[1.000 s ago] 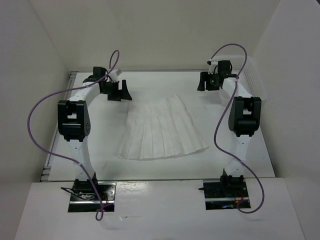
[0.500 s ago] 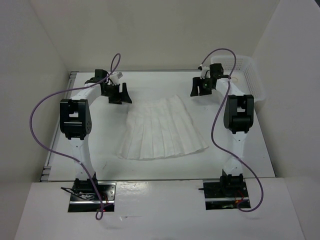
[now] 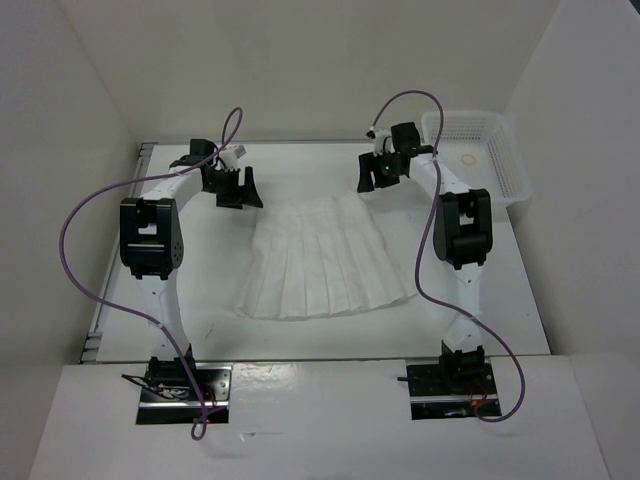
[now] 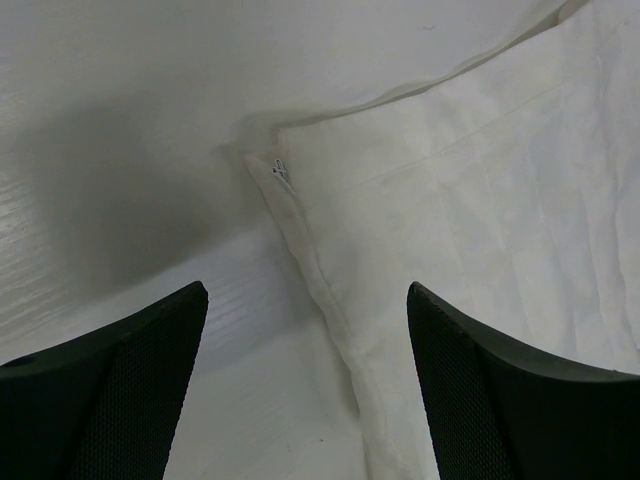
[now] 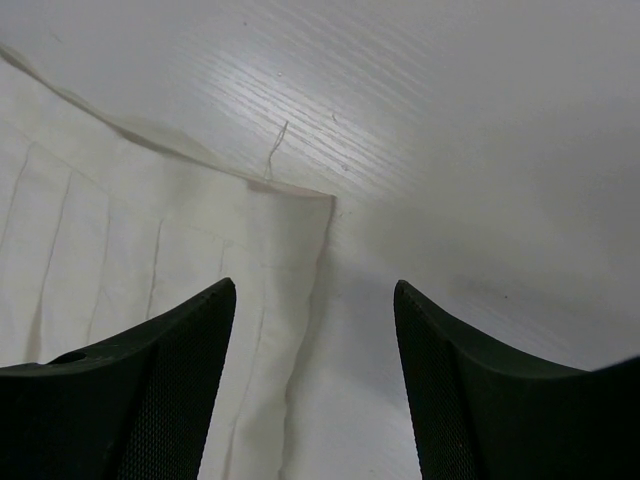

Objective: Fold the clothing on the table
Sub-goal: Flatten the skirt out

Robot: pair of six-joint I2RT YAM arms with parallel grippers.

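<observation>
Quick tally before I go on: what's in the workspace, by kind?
Skirts: 1, the white pleated skirt
Baskets: 1, the white basket
Robot arms: 2, the left arm and the right arm
Total: 4

Skirt (image 3: 325, 262): showing plain white, with vertical pleat lines running down it.
Table (image 3: 215, 290): showing matte white, with faint grain streaking up close.
Basket (image 3: 478, 150): showing white, with a perforated grid pattern.
Cables (image 3: 63, 232): showing purple.
Arms (image 3: 150, 240): showing white links alternating with black joints.
Fingers (image 4: 110, 400): showing black, with a fine mesh texture.
Walls (image 3: 300, 60): showing plain off-white.
</observation>
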